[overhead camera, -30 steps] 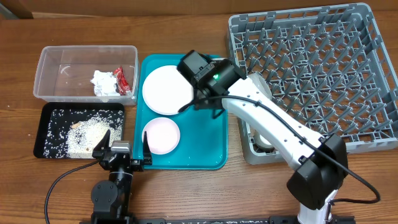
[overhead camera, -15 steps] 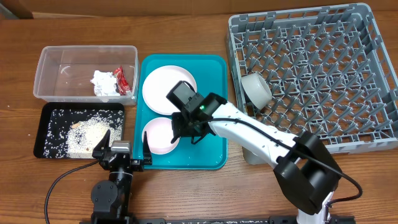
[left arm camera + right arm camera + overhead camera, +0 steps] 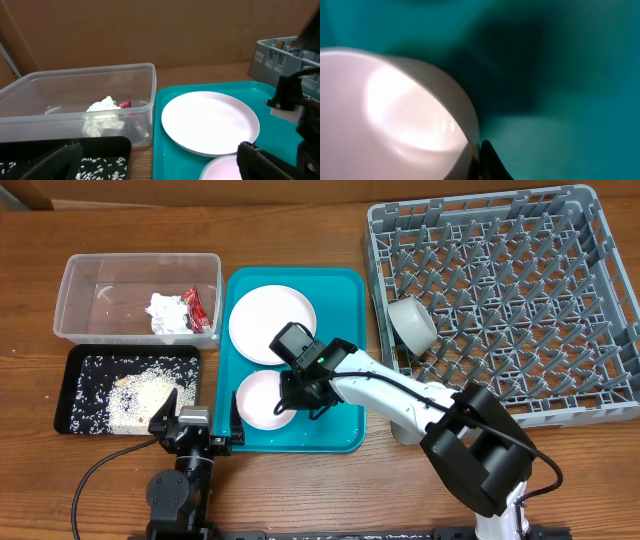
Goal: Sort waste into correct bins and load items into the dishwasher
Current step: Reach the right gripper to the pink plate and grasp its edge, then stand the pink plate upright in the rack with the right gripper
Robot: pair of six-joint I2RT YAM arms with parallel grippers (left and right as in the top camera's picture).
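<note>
Teal tray (image 3: pixel 345 330) holds pinkish plate (image 3: pixel 255 400) beside right gripper (image 3: pixel 293 397).

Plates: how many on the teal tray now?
2. The large white plate sits at the far end of the teal tray; the smaller pinkish plate lies nearer, under the right gripper.

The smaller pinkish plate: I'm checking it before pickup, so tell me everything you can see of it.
The smaller plate is round, glossy and pinkish-white with a shallow raised rim; it could be plastic or glazed ceramic. It looks empty and seems to lie flat at the near end of the teal tray, beside the large white plate; whether they touch is unclear. The right hand is at its right rim, one fingertip beside the edge.
</note>
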